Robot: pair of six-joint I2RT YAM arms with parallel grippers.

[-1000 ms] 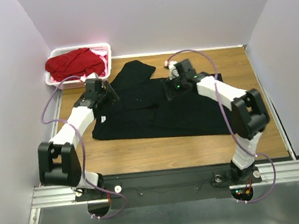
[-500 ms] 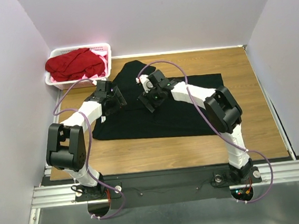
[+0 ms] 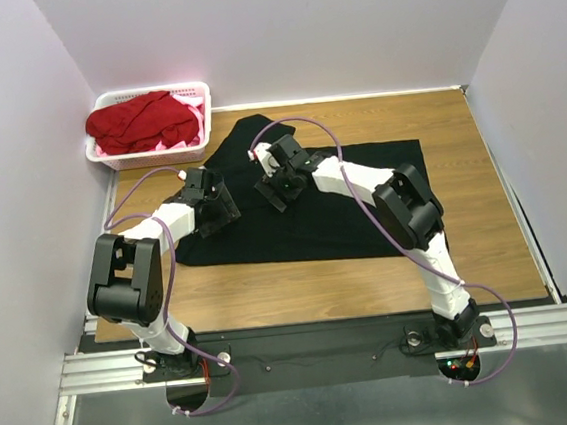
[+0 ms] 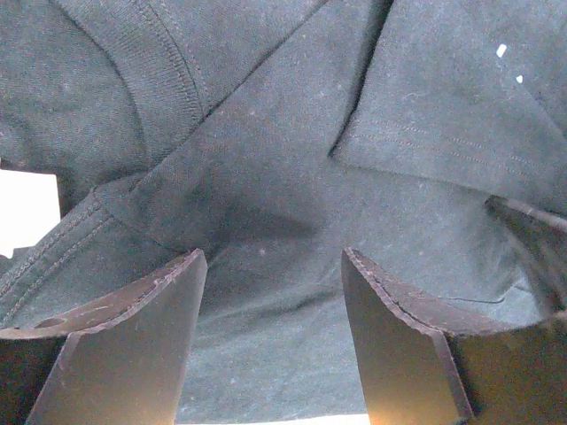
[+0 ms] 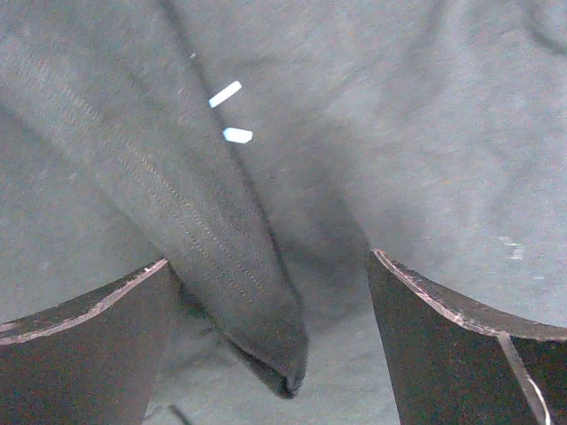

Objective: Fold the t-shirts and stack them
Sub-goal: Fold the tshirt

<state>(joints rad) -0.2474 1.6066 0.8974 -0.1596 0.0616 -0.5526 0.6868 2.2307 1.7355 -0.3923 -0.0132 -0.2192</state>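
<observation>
A large black t-shirt [image 3: 343, 207] lies spread on the wooden table. Both grippers hover close over its left part. My left gripper [image 3: 223, 208] is open, and the left wrist view shows creased black cloth [image 4: 266, 159] between its fingers and the ribbed collar [image 4: 168, 80] beyond them. My right gripper [image 3: 274, 190] is also open. In the right wrist view a folded, stitched hem edge [image 5: 257, 310] lies between its fingers [image 5: 443, 345] ungripped, near small light-blue logo marks [image 5: 230, 115]. A red t-shirt [image 3: 144, 120] is heaped in the basket with pink cloth [image 3: 178, 135] under it.
The white slotted basket [image 3: 197, 92] stands at the back left corner of the table. A white label [image 4: 27, 208] shows at the shirt's neck. Bare wood [image 3: 455, 116] lies right of and in front of the shirt. Walls close in the left, back and right sides.
My right arm has swung left across the black shirt and now sits beside the left gripper. The left gripper has shifted slightly nearer and inward over the shirt's left part.
</observation>
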